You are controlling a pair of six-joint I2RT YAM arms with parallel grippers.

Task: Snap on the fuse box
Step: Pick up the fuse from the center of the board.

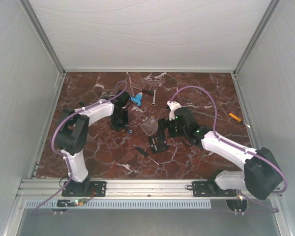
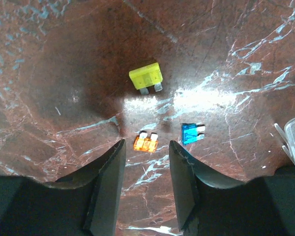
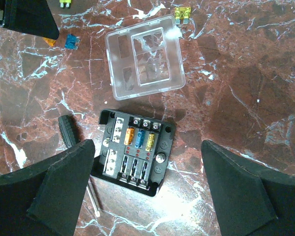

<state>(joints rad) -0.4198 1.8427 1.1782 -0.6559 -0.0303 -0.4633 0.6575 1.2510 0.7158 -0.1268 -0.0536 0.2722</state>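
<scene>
Between fingers of the right pincer, fuse box, clear lid beyond

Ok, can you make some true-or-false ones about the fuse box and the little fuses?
The clear lid is snapped onto the fuse box. False: it lies on the table beside it.
Three coloured fuses sit in the fuse box. True.
The left gripper holds the loose orange fuse. False: it is open, and the fuse lies on the table just ahead of it.
The right gripper is open over the fuse box. True.
</scene>
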